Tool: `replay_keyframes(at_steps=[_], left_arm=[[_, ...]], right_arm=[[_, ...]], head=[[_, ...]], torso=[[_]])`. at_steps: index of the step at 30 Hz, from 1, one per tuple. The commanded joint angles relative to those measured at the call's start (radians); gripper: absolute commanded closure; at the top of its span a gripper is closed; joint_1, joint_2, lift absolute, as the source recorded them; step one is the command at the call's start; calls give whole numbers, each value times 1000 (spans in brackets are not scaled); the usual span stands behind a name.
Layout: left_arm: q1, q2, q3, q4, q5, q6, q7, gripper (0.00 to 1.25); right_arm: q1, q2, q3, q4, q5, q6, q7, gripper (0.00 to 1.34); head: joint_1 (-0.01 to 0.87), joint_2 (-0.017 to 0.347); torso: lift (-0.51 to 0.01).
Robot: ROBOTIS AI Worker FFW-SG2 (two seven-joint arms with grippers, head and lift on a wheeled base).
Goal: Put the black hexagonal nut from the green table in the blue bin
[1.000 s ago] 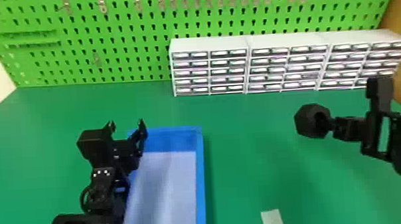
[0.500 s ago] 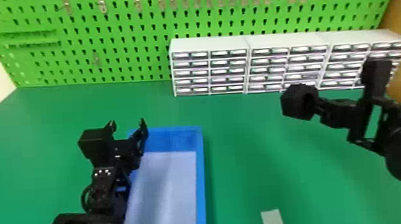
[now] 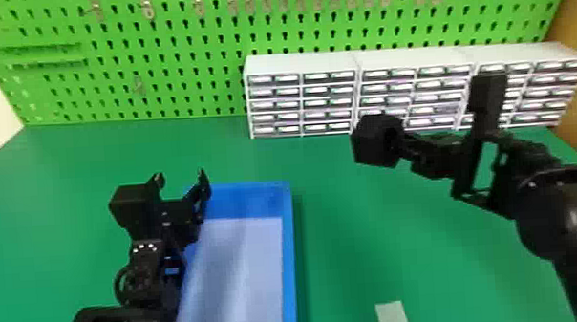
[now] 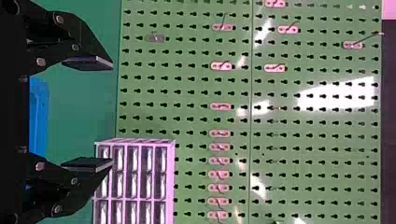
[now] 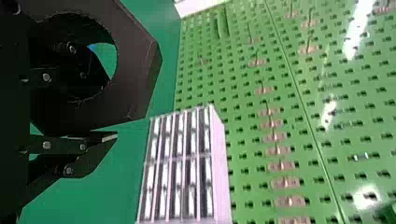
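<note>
- Pinching one wall of the black hexagonal nut (image 3: 372, 143), right of centre in the head view, with the right gripper (image 5: 111, 111), by a finger inside the hole and another outside.
- Seemingly held up off the green table (image 3: 345, 245), in front of the white drawer units (image 3: 300, 64); next to be carried towards the blue bin (image 3: 289, 268), lower centre-left of that frame.
- Could swivel or slip during a jerky swing, being gripped by one wall only.
- Could clip the bin's right rim if brought across too low.
- Could knock the left gripper (image 4: 112, 113), with jaws spread and empty by the bin's left wall, if taken too far left.
- Might bounce out if released too high or partly over the rim.
</note>
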Motion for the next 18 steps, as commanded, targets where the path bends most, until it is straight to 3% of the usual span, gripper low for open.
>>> replay_keyframes(at_steps=[1, 18], left_arm=[[0, 0, 3, 0, 0, -1, 0, 512], [0, 0, 18, 0, 2, -4, 3, 512]], right_arm=[[-6, -5, 61, 0, -36, 0, -5, 1050], [-40, -28, 252, 0, -160, 2, -26, 1050]], head=[[657, 57], [657, 57]], torso=[[-95], [-95]])
